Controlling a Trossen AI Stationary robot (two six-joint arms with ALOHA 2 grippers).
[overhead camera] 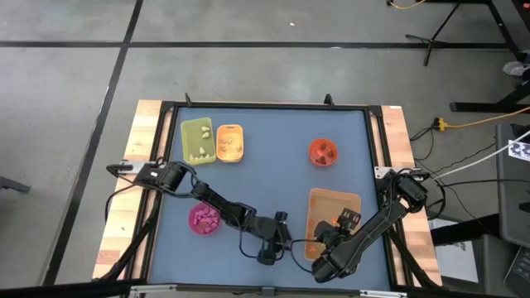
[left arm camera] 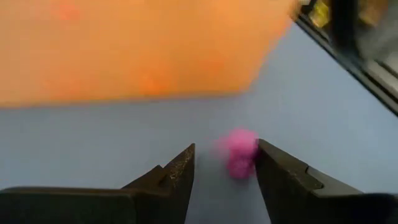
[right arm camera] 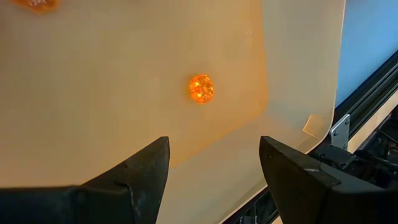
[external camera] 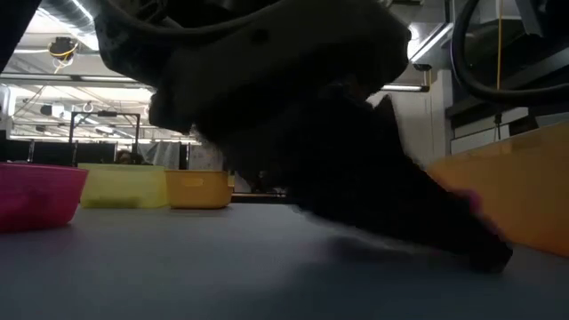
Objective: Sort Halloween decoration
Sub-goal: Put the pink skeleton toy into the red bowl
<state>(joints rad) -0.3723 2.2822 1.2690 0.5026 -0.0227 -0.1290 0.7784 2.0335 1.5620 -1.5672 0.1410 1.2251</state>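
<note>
Small magenta-pink trinket (left arm camera: 239, 152): on blue table (left arm camera: 323, 112), between spread left gripper (left arm camera: 225, 163) fingers, against one finger. Right gripper (right arm camera: 214, 163): spread above tan rectangular tray (right arm camera: 112, 93), round orange-brown trinket (right arm camera: 201, 88) beyond fingertips

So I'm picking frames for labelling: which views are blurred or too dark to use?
Low view: a dark, blurred arm fills the middle, unlit against the bright room. Left wrist view: the tan tray and the pink trinket between the left claw's fingers are smeared. Right wrist view: sharp, the orange trinket clear. High view: evenly lit.
</note>
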